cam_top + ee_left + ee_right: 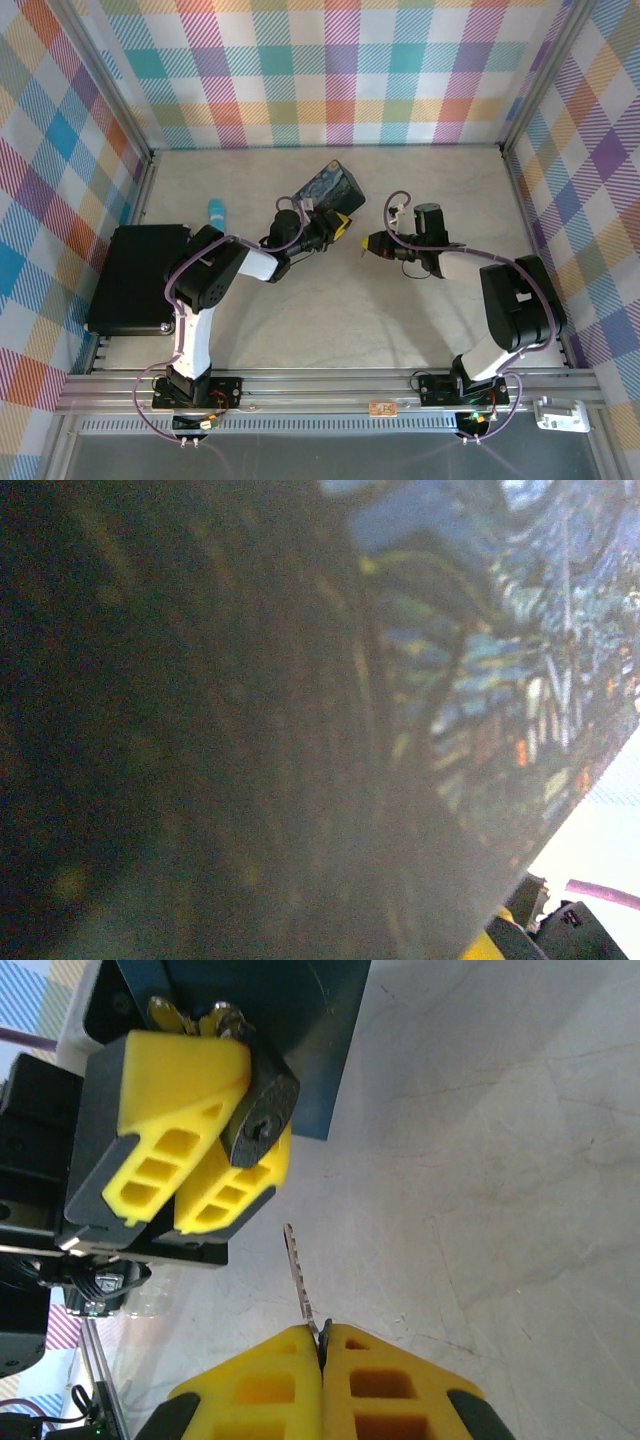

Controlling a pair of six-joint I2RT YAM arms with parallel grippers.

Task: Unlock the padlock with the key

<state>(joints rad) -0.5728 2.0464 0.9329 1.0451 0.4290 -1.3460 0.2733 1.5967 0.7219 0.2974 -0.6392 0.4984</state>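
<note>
Padlock (264, 1125): clamped in left claw (340, 225), keyhole towards key (298, 1278). Key: pinched by its end in closed right claw (322, 1346). Risk, we judge: key twists, misses keyhole.

Pastel plaid walls (340, 70) enclose a pale tabletop (330, 330).
</note>
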